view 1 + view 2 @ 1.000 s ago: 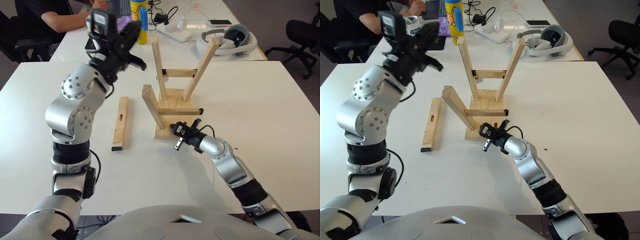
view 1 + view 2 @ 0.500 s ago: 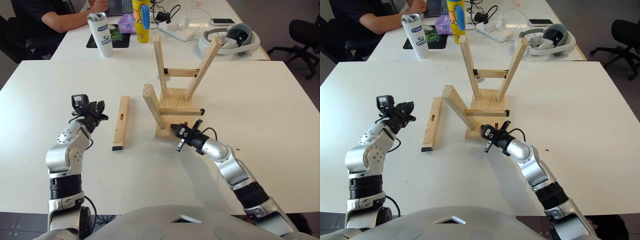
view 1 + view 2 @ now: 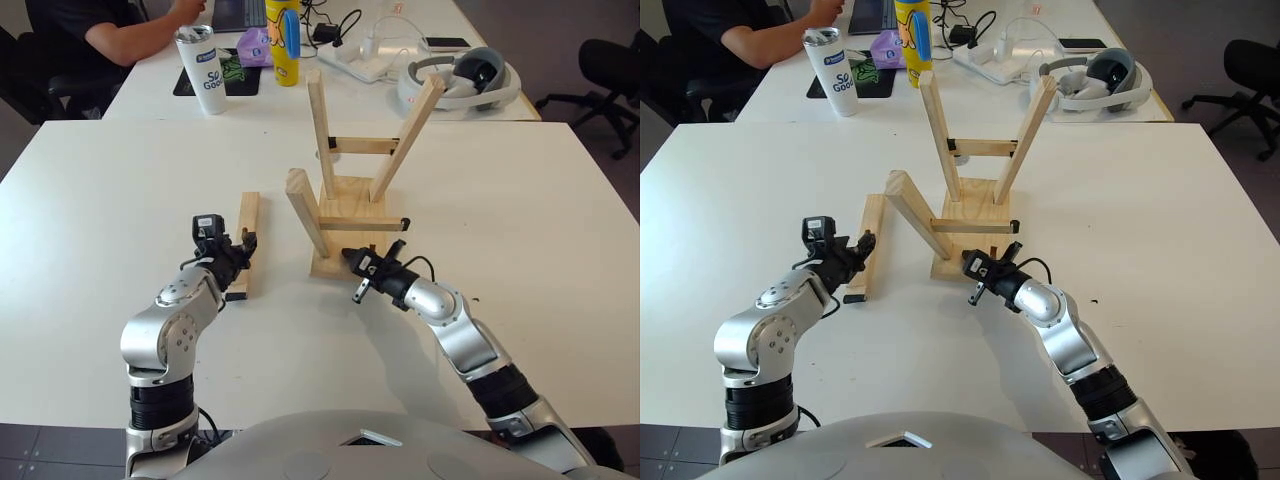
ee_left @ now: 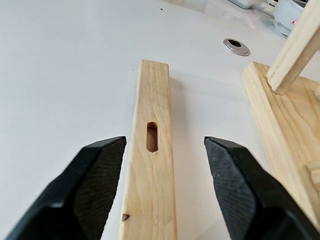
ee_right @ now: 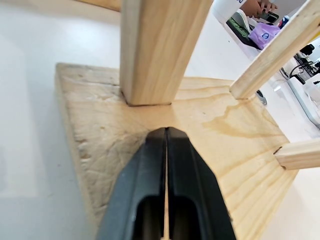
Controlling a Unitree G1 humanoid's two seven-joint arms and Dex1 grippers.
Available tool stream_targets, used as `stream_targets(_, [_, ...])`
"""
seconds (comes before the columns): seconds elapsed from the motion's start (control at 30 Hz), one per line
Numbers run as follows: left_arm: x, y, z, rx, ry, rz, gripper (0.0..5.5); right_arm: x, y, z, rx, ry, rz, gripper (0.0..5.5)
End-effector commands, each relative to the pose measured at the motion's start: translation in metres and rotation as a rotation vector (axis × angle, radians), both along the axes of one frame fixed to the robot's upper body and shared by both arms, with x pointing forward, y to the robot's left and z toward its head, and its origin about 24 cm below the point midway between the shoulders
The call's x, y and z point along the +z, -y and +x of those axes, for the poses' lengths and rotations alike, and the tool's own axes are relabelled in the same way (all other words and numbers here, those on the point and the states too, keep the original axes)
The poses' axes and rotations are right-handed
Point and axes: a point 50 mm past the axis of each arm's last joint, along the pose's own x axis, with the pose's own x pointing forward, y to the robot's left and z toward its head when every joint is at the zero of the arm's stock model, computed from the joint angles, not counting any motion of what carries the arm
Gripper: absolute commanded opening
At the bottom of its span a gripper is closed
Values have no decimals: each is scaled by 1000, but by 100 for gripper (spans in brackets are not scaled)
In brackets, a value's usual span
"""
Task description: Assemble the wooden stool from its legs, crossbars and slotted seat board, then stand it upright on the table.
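Observation:
The partly built stool stands upside down: its seat board [image 3: 345, 200] lies flat on the white table [image 3: 540, 220]. Three legs [image 3: 319, 125] point up from it, the far two joined by a crossbar, the near one with a crossbar whose right end is free. A loose leg [image 3: 242, 232] with a slot lies flat to the left of the board. My left gripper [image 3: 240, 250] is open over the loose leg's middle, its fingers [image 4: 95, 185] straddling the leg [image 4: 152, 170]. My right gripper [image 3: 350, 258] is shut, and its tips [image 5: 166, 132] are at the top face of the seat board [image 5: 210, 125].
On a second table behind stand a tumbler [image 3: 203, 55], a yellow bottle [image 3: 283, 40], a headset [image 3: 455, 75] and a power strip [image 3: 365, 62]. A person sits at its far left. An office chair [image 3: 605, 60] is at the far right.
My left arm has swung down from high above the table and moved right to the loose leg's middle. The right arm and the stool have not moved.

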Motion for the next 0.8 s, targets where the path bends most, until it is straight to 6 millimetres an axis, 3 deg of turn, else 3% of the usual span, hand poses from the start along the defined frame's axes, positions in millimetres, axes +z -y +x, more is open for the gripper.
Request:
stream_targets(0.03, [-14, 0, -5, -30, -71, 61, 292, -36, -1, -25, 31, -216, -61, 0])
stream_targets(0.43, [-36, 1, -15, -29, -148, 72, 292, -32, -4, -22, 42, -202, -59, 0])
stream_targets(0.5, [-35, -3, -13, -12, -143, 73, 265, -31, -3, -21, 39, -194, -59, 0])
stream_targets(0.63, [-26, -11, -3, 0, -59, 105, 208, -31, 3, -18, 16, -166, -66, 0])
stream_targets(0.8, [-6, -23, 12, 72, 109, 95, 207, -17, 6, -6, -31, -42, 14, 0])
